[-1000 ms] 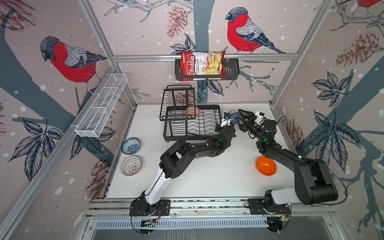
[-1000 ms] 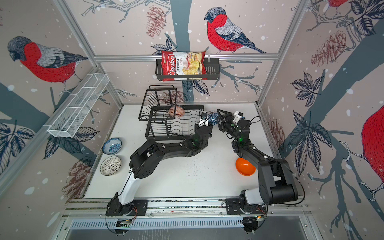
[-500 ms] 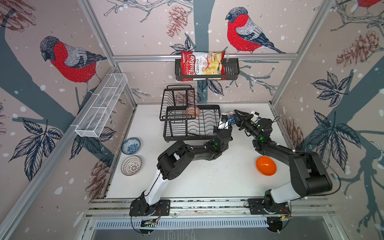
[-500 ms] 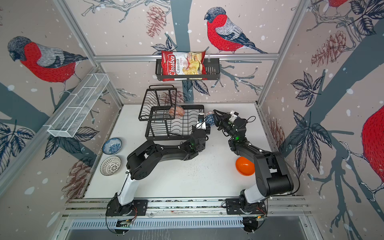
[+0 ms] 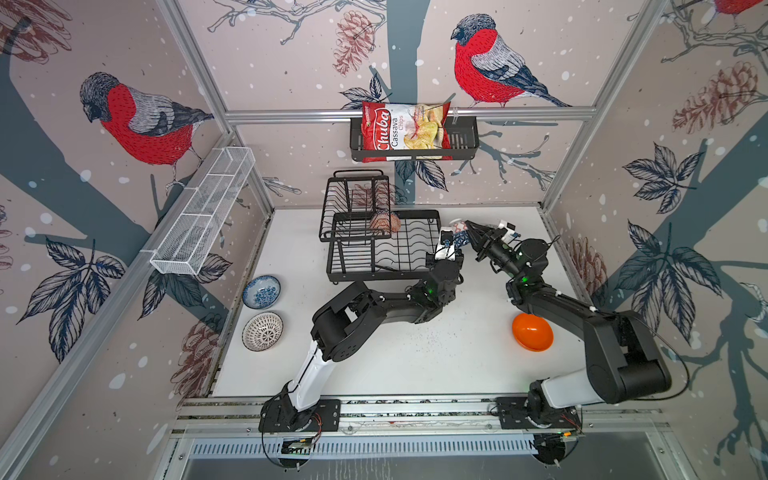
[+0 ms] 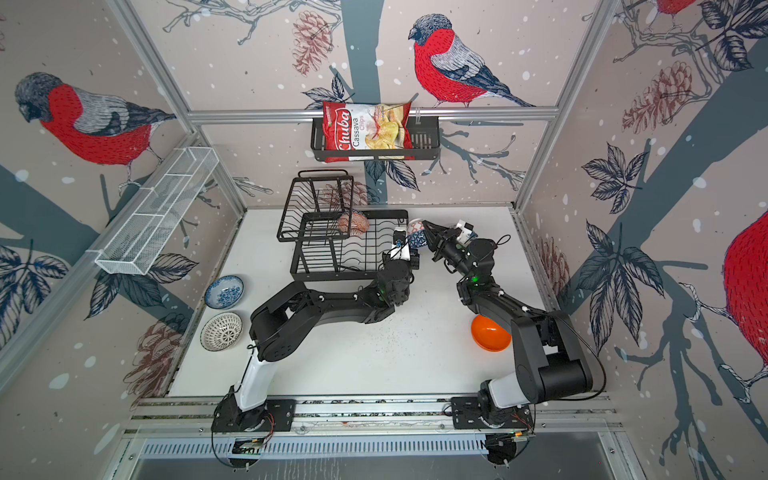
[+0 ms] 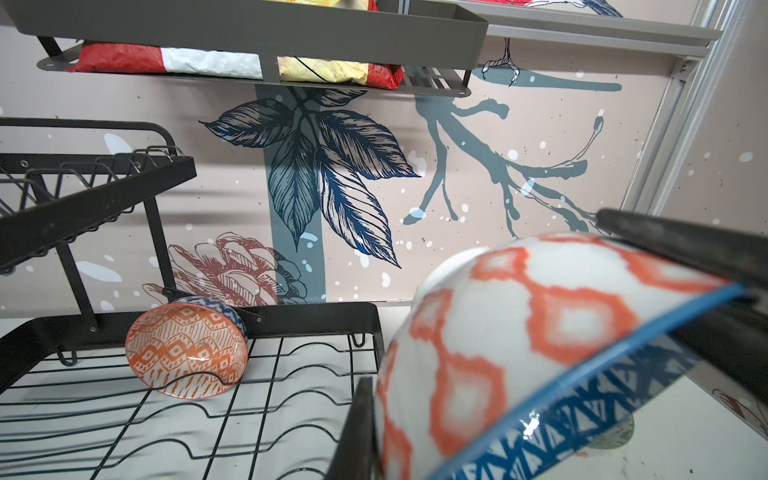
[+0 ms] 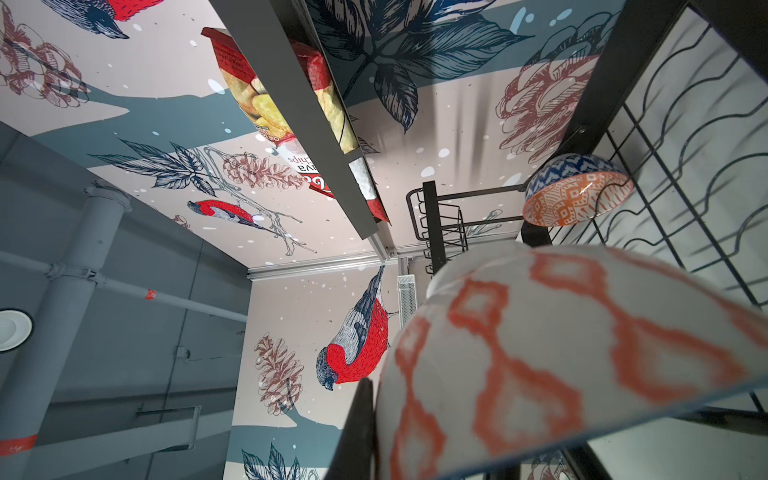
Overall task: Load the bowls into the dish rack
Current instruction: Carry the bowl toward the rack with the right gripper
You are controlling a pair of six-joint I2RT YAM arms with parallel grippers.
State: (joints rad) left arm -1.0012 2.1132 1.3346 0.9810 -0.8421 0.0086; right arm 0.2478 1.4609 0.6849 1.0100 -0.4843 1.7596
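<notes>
Gripping one bowl w/ both claws, just R of the rack.

L to R:
- White mesh tray [image 5: 203, 208] hangs on L wall.
- Blue-white floral bowl [image 5: 262, 291] and white radial-pattern bowl [image 5: 262, 331] sit upright on the surface [image 5: 415, 365]. They are just beside each other by L wall, well apart from the rack.
- Dish rack [image 5: 382, 253] is at back-centre, w/ its raised tier over the far-L part.
- Orange-patterned bowl [image 5: 385, 222] is inside the rack's lower base, on edge against the back frame. L wrist view shows its orange inside facing cam and blue zigzag outside.
- Black basket [image 5: 461, 141] on back wall holds a chips bag [image 5: 405, 131].
- L claw [image 5: 449, 240] is closed narrow on the orange-diamond bowl [image 5: 457, 233]; one finger [image 7: 357, 428] lies against the bowl's outer wall.
- That bowl is tilted on edge, just beside the rack's R rim near its far corner. Outside is white w/ orange diamonds, inside has blue triangles.
- R claw [image 5: 469, 228] is pinched narrow on the same bowl's rim from the opposite side; finger [image 7: 685, 253] shows in L wrist view.
- Plain orange bowl [image 5: 532, 332] is on the surface front-R, beside the R arm, partly covered by it in a top view.
</notes>
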